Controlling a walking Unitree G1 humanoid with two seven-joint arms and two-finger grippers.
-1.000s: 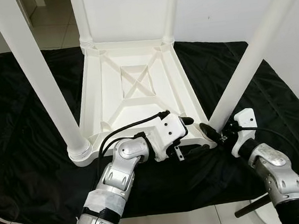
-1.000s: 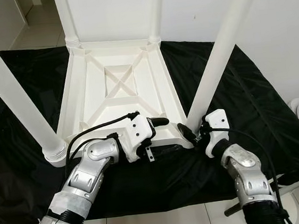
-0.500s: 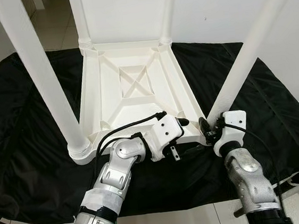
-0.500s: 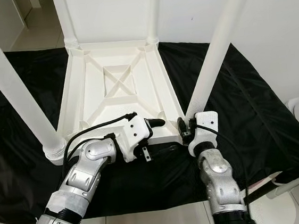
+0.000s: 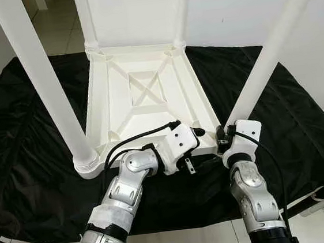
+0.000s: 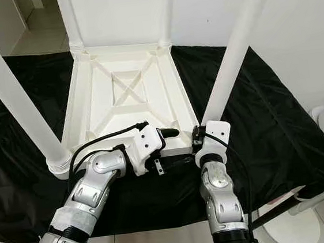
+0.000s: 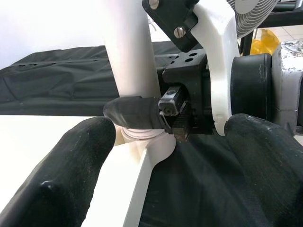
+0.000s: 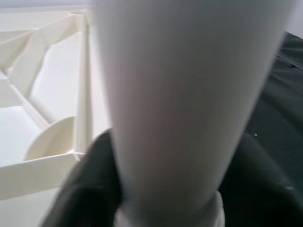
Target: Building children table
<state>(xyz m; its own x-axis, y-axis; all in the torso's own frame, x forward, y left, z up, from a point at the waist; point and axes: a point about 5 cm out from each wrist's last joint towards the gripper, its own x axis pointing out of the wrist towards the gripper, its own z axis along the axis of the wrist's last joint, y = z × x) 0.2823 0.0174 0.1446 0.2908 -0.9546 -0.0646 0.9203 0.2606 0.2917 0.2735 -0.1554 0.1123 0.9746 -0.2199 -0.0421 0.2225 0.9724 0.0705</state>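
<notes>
Right wrist view: our right claw (image 6: 200, 136) straddles the near-right leg (image 6: 233, 56) at its socket, fingers closed around it (axis upright); left claw (image 5: 200, 136) gapes beside it, holding nothing, against the inverted tabletop (image 5: 147, 94).

Crowded near edge, open room in the middle of the upturned table

Four white legs stand at the corners of the upturned table (image 5: 147, 94); its ribbed underside between them lies open from above. At the near right corner the right hand (image 5: 226, 135) closes round the near right leg (image 5: 271, 58), with the left hand (image 5: 201, 133) just beside it. The black cloth (image 5: 19, 142) on either side is open.
</notes>
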